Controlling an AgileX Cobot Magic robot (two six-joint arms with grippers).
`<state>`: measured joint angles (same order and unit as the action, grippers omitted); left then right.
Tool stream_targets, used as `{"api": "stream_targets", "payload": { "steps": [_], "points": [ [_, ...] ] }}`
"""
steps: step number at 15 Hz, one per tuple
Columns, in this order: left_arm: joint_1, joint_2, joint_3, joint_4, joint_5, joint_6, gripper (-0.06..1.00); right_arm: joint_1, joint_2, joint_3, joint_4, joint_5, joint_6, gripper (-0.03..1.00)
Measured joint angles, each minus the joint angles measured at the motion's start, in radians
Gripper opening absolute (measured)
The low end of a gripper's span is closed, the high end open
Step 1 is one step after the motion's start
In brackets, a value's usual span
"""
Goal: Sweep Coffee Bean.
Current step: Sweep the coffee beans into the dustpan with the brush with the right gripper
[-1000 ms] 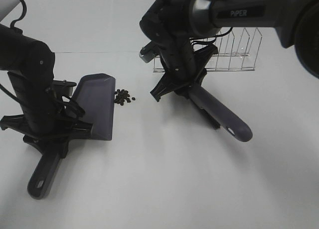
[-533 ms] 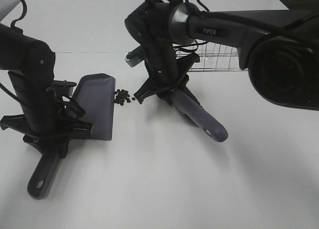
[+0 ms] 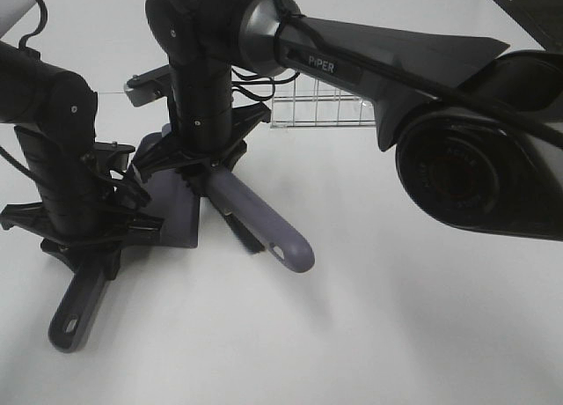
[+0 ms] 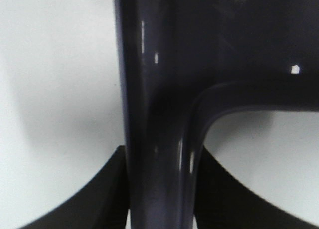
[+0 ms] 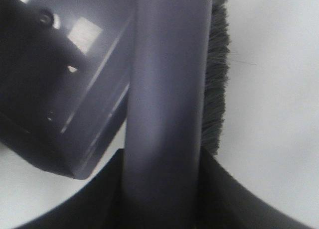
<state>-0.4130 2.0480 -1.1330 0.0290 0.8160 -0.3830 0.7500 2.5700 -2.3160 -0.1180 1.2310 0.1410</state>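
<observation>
Left pincer (image 3: 88,254) pinching dustpan (image 3: 180,216) handle, right pincer (image 3: 201,172) pinching brush (image 3: 264,229), brush head apparently over dustpan's blade.

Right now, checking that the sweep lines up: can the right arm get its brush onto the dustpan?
Probably yes: the right gripper, shut on the brush, hangs at the front edge of the dustpan, with nothing between them. The beans are hidden.

The scene is presenting as a robotics laboratory test station. A plain white flat counter (image 3: 422,335) is serving as the work surface. Two black multi-joint robot arms, the left arm (image 3: 53,123) and the right arm (image 3: 387,62), are reaching over it. The right arm is bearing a printed white "PIPER" label (image 3: 323,63). A clear wire rack (image 3: 325,114) is standing at the rear.
</observation>
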Motion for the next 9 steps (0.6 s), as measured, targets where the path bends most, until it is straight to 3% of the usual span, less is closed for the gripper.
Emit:
{"api": "stream_targets", "payload": {
  "steps": [4, 9],
  "points": [
    [0.0, 0.0, 0.0, -0.001, 0.0, 0.0, 0.32, 0.005, 0.007, -0.067, 0.063, 0.002, 0.007, 0.28],
    [0.0, 0.0, 0.0, -0.001, 0.001, 0.002, 0.32, 0.007, -0.009, -0.171, -0.003, 0.001, 0.024, 0.28]
  ]
}}
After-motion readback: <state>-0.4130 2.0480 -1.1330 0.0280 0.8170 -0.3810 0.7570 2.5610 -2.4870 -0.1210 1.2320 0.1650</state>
